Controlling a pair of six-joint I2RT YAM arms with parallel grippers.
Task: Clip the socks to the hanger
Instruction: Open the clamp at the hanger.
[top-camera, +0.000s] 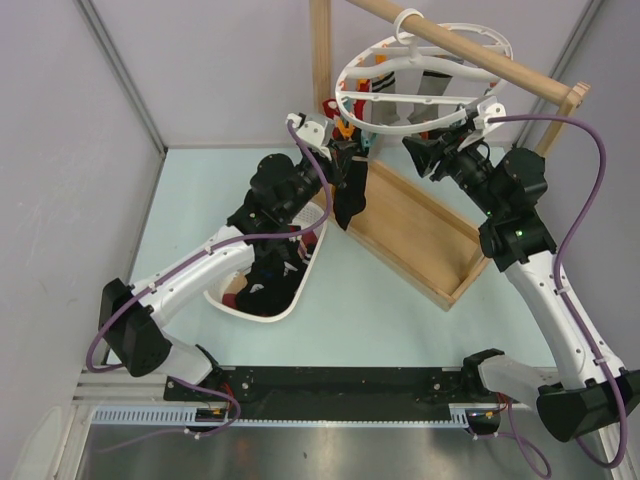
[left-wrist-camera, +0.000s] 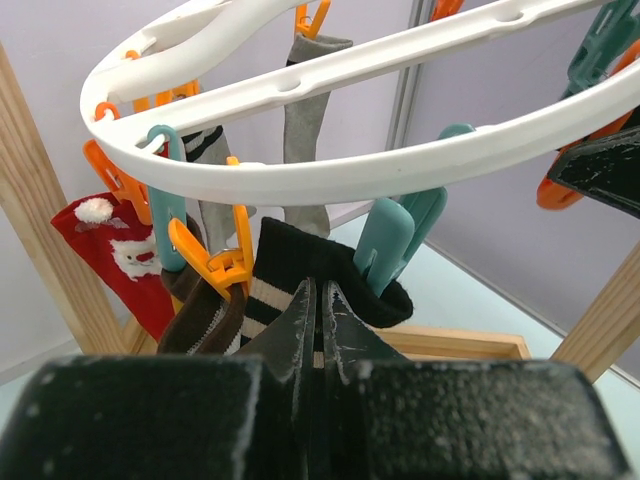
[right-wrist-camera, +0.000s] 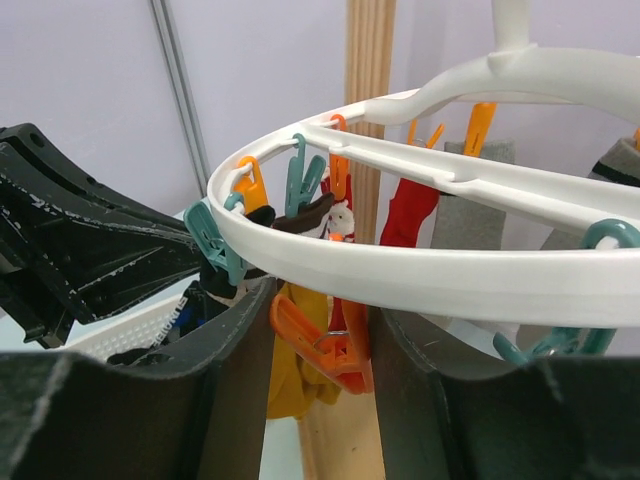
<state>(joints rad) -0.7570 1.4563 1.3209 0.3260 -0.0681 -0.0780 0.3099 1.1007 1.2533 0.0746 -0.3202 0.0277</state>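
The white circular hanger (top-camera: 425, 80) hangs from the wooden rail (top-camera: 470, 55) at 12 o'clock. The left gripper (left-wrist-camera: 320, 320), pressed together, pinches a black sock (left-wrist-camera: 320, 265) just below the ring beside a teal clip (left-wrist-camera: 395, 240). The right gripper (right-wrist-camera: 320, 345), jaws spread, straddles an orange clip (right-wrist-camera: 320, 340) under the ring. More socks fill the white basket (top-camera: 300, 290) at 9 o'clock.

White ring hanger (top-camera: 425, 75) hangs by its hook, tilted, spokes across the ring, orange and teal clips along the rim. Several socks already clipped and hanging: 1 red with a white Santa print (left-wrist-camera: 115, 250), 2 grey (left-wrist-camera: 305, 130), 1 brown striped (left-wrist-camera: 205, 315). A black sock with white stripes (left-wrist-camera: 300, 275) is raised to the rim beside a teal clip (left-wrist-camera: 395, 240). More socks sit in a white basket (top-camera: 268, 280).
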